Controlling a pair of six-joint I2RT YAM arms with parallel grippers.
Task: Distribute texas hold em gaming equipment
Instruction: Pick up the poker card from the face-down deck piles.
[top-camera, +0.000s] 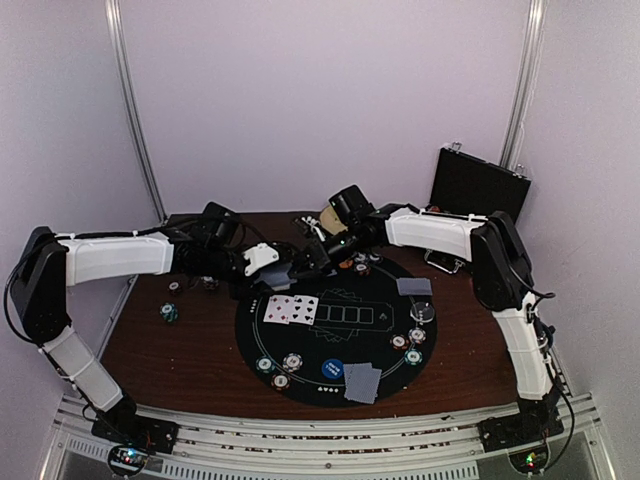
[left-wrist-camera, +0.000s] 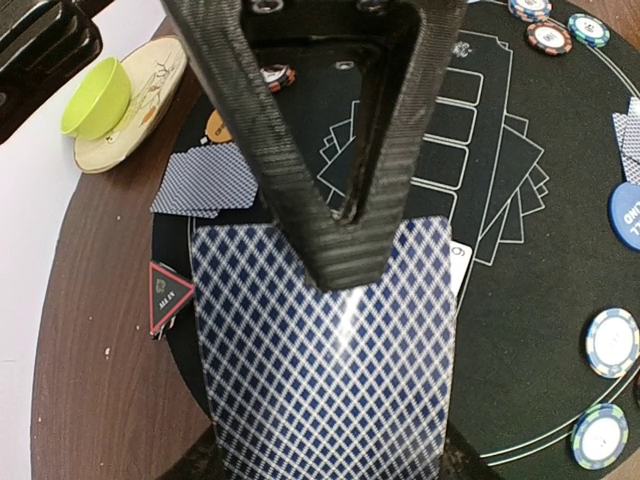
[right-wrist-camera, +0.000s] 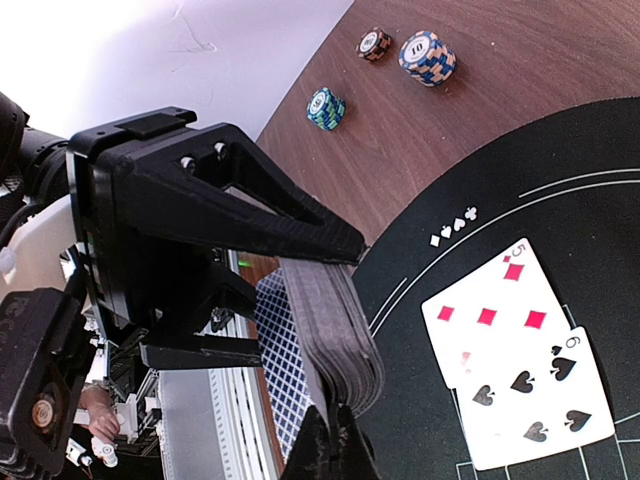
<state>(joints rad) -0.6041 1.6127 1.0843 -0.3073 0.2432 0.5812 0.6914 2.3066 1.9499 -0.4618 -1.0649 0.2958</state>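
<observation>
Top view: brown wood table (top-camera: 150, 350), round black poker mat (top-camera: 340, 325) centred on it. Pale walls (top-camera: 320, 100), aluminium posts (top-camera: 135, 110), black case (top-camera: 478, 185) upper right. The arms meet over the mat's upper-left rim, left gripper (top-camera: 280, 268) just beside right gripper (top-camera: 312, 256). Face-up cards (top-camera: 290, 308) lie on the mat just below them. Face-down pairs sit at lower centre (top-camera: 362, 382) and at right (top-camera: 413, 286), with a blue disc (top-camera: 332, 368) beside the lower pair. Rim chips (top-camera: 292, 362) line the lower and right edge. Open mat lies between the face-up cards and the lower chips.

Left wrist: the left gripper is clamped on the deck of cards (left-wrist-camera: 330, 380), diamond backs up. A red triangle marker (left-wrist-camera: 167, 296) sits at the mat rim, just left of the deck. Upper left: green bowl (left-wrist-camera: 97, 97) on a plate (left-wrist-camera: 150, 95), near the table edge.

Right wrist: the right gripper's fingers (right-wrist-camera: 330, 445), bottom centre, are closed tip to tip at the deck's lower end; cannot tell if a card is caught. Five of diamonds (right-wrist-camera: 495, 310) and six of spades (right-wrist-camera: 535, 400) lie lower right. Three chip stacks (right-wrist-camera: 428, 57) stand on bare wood, top centre.
</observation>
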